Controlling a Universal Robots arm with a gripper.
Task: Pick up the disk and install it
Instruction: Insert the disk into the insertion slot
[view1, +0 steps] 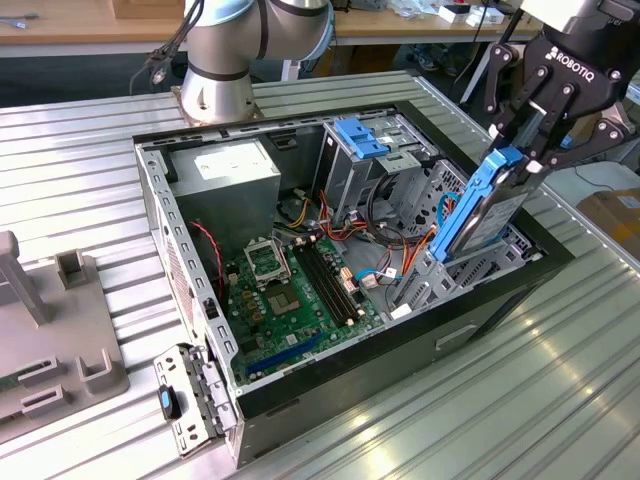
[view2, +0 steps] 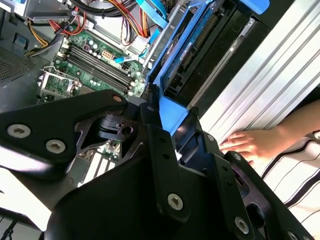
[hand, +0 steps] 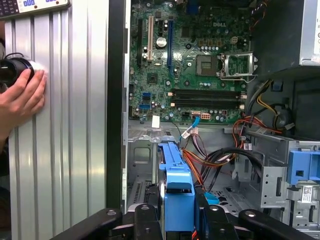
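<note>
The disk (view1: 490, 205), dark grey with a blue plastic frame, stands tilted on edge with its lower end at the drive bay in the corner of the open computer case (view1: 152, 190) on the exterior view's right. My gripper (view1: 522, 160) is shut on the disk's upper end. In the first wrist view the disk's blue frame (hand: 177, 185) runs edge-on between the black fingers of the gripper (hand: 179, 212). In the second wrist view the disk (view2: 200, 50) reaches down from the gripper (view2: 175, 122) into the case.
The case holds a green motherboard (view1: 290, 290), a grey power supply (view1: 225, 165), coloured cables and a light-blue bracket (view1: 362, 135). A person's hand (hand: 22, 95) rests on the ribbed metal table beside the case. A grey fixture (view1: 50, 350) stands at the exterior view's left.
</note>
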